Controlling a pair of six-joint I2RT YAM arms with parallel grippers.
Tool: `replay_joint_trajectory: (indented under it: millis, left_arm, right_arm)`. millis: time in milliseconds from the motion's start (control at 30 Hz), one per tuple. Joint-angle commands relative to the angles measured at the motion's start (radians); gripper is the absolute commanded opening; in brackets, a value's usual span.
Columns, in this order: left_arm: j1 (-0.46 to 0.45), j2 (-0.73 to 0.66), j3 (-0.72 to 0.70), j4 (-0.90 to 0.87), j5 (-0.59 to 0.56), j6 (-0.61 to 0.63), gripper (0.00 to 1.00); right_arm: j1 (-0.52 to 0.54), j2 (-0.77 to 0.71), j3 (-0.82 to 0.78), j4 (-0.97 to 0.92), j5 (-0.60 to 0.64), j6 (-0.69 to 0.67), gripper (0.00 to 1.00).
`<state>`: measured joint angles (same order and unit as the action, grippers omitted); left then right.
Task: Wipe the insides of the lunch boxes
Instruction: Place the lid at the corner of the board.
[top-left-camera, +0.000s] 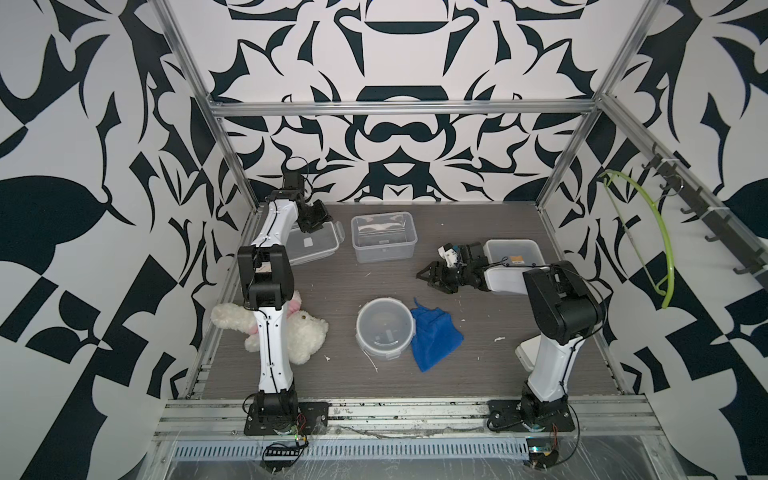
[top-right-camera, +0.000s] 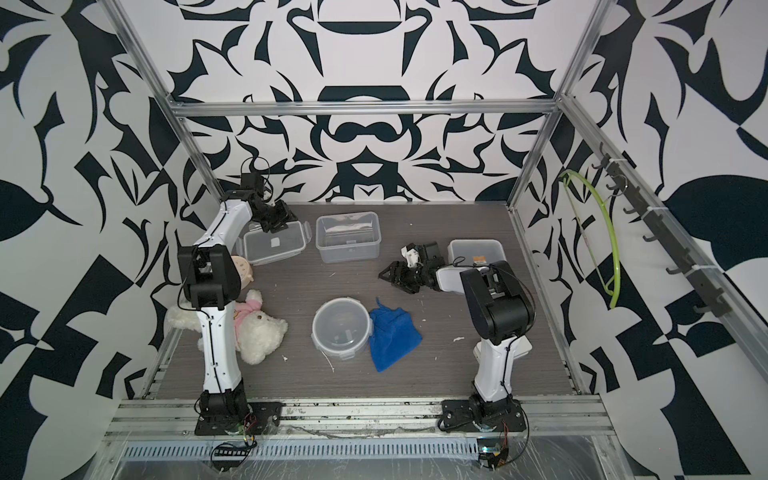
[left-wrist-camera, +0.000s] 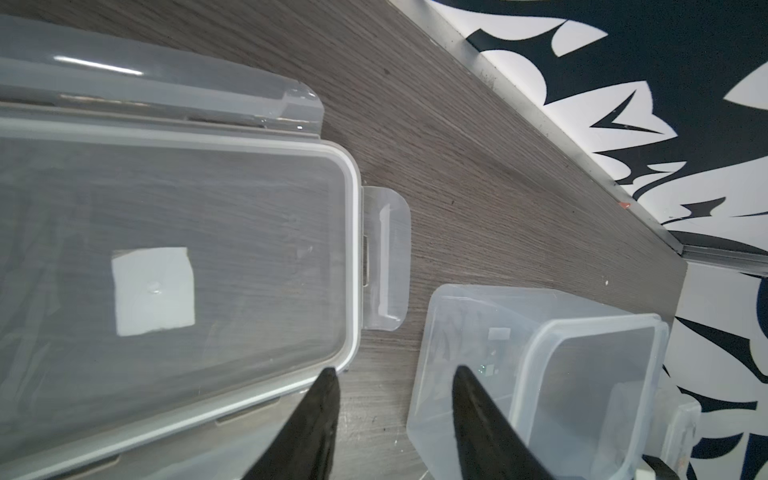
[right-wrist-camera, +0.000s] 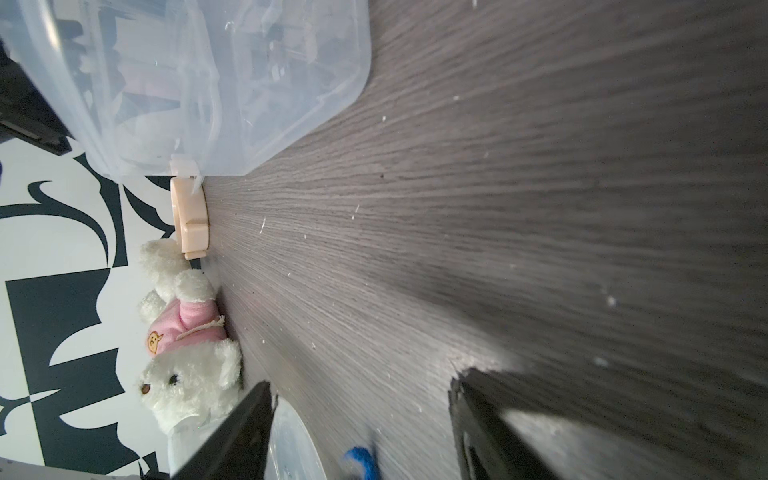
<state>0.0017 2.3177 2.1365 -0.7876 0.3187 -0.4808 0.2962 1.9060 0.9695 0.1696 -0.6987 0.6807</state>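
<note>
The right end effector (top-left-camera: 428, 275), fingers apart and empty, hovers near the middle of the desk (top-left-camera: 332, 291). The crumpled blue cloth (top-left-camera: 434, 332) lies just frontward, against the round clear plastic lunch box (top-left-camera: 384, 328), so this arm is nearer. The left end effector (left-wrist-camera: 395, 374), likewise apart and empty, hangs over a clear rectangular lid (left-wrist-camera: 174, 257) at the far-left corner.

Grey table (top-left-camera: 478, 353): lunch boxes (top-left-camera: 383, 237), cloth (top-left-camera: 434, 334), plush (top-left-camera: 307, 332)

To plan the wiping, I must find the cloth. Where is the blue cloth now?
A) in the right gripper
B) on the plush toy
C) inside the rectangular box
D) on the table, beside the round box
D: in both top views the blue cloth lies on the table, right beside the round box.
</note>
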Motion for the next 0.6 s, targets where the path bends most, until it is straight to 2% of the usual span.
replay_joint_trajectory:
  millis: [0,100,233,367,567]
  left_arm:
    - [0.006,-0.037,-0.030,0.034,0.061,-0.029,0.50]
    - [-0.011,-0.072,-0.048,0.056,0.092,-0.049,0.52]
    - [-0.057,-0.135,-0.077,0.072,0.127,-0.061,0.56]
    - [-0.066,-0.172,-0.131,0.110,0.184,-0.113,0.61]
    - [-0.065,-0.178,-0.144,0.121,0.189,-0.144,0.63]
  right_arm:
    - [0.004,-0.003,-0.022,-0.074,0.056,-0.004,0.69]
    - [0.010,-0.030,-0.025,-0.123,0.097,-0.038,0.70]
    - [0.062,-0.135,-0.006,-0.323,0.279,-0.171,0.75]
    - [0.180,-0.281,0.016,-0.566,0.545,-0.266,0.79]
    - [0.420,-0.446,-0.001,-0.764,0.793,-0.212,0.80]
